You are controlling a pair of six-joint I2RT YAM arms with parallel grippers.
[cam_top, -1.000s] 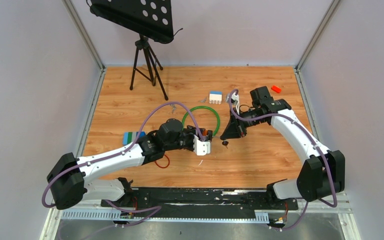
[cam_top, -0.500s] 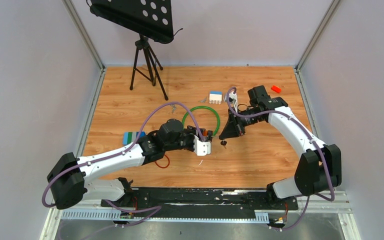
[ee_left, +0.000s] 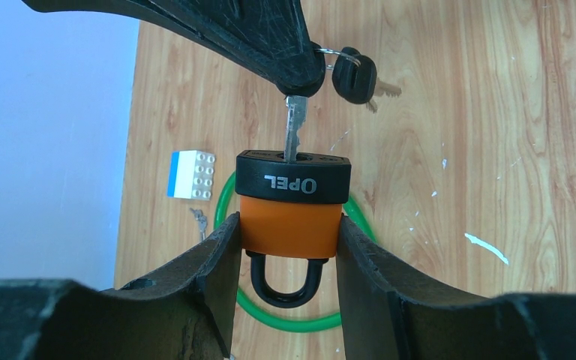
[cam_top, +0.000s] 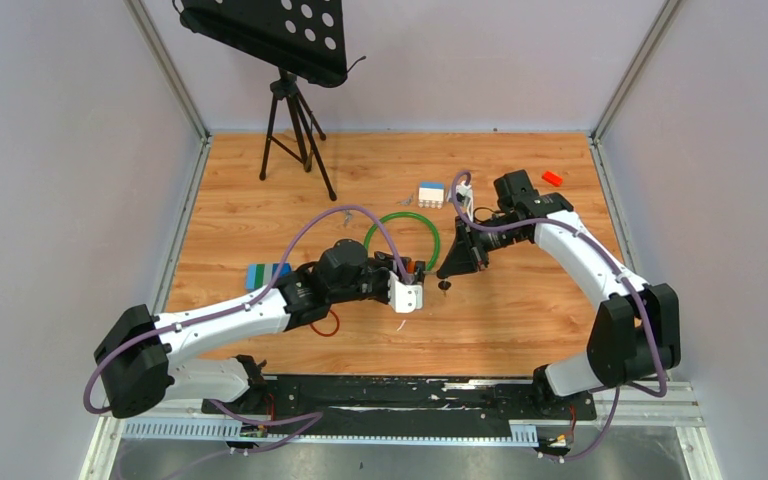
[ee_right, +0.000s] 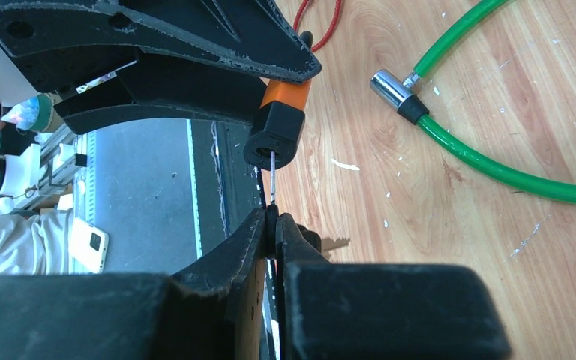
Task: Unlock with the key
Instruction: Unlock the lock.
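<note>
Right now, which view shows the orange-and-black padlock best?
The left wrist view: the orange-and-black padlock faces it squarely, silver key at its keyway. The right wrist view sees it end-on, partly hidden; the top view, barely.

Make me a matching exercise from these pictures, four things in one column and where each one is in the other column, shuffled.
Things:
1. padlock
2. key
3. spare key
4. green cable

Places:
A. lying looped on the table
B. clamped in the left gripper
C. hanging from a ring beside the right gripper
D. pinched by the right gripper, tip in the padlock's keyhole

Pairs: 1-B, 2-D, 3-C, 4-A
</note>
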